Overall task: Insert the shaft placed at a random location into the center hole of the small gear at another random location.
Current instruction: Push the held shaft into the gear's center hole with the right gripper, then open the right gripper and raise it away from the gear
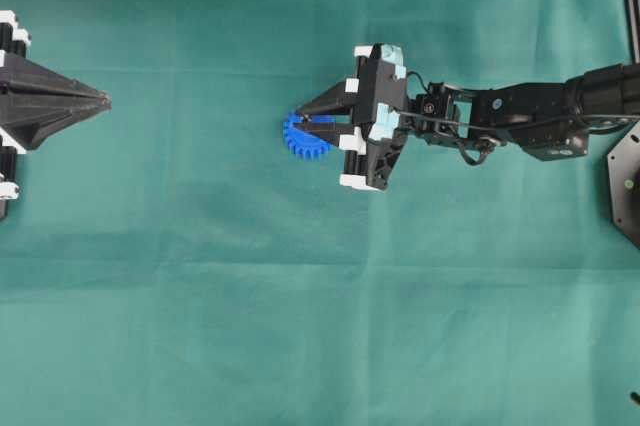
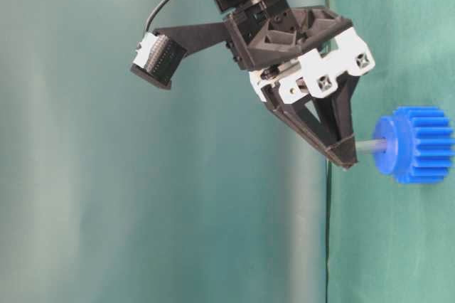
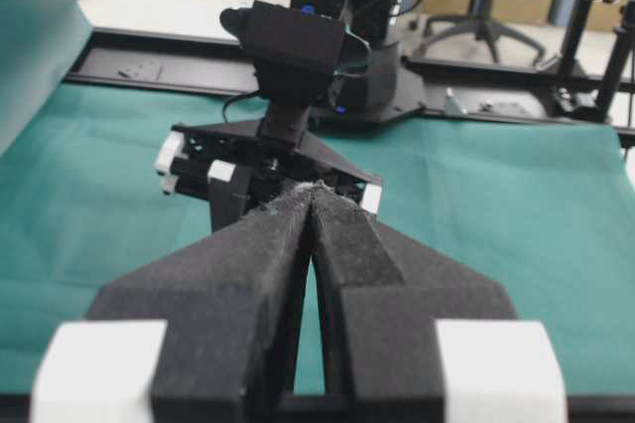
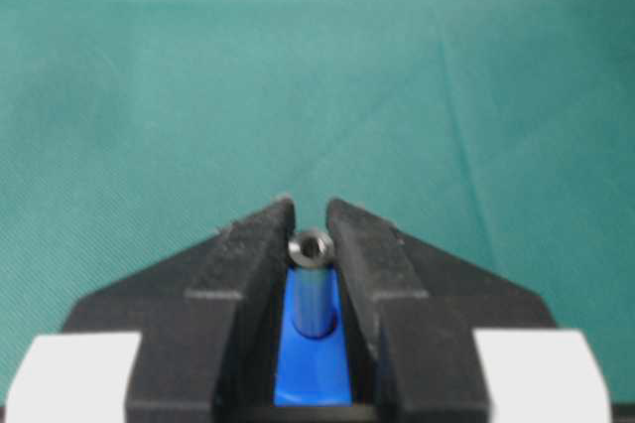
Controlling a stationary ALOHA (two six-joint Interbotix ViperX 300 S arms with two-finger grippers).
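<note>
A green cloth covers the desk [image 1: 200, 296]. Near its middle, well away from every edge, lies a small blue gear [image 1: 300, 138], flat on the cloth. The right pincer [image 1: 312, 121] reaches in from the right edge and hangs over the gear, its jaws set narrow and clamped on the shaft [image 4: 311, 284], a short grey metal pin. The grip sits at the pin's upper end, which judging by the pose leaves the lower end free to go into the gear's center hole [image 4: 319, 329].

The left pincer [image 1: 105, 101] rests at the desk's left edge, well apart from the gear, its jaws pressed together with nothing between them. It seems simply parked out of the way.

The overhead view gives the layout but hides the pin under the black fingers [image 1: 322, 104]. The table-level view, turned on its side, shows what that one cannot: the pin [image 2: 370, 146] bridges the gap between the pincer tips [image 2: 344, 155] and the gear's raised hub [image 2: 387, 146], so it looks already entered, though how deep cannot be told. The right wrist view looks at the pin from a slant and shows it upright, with blue plastic around its base. The left wrist view shows only the right arm [image 3: 298, 56] from far off; the gear is hidden there.
</note>
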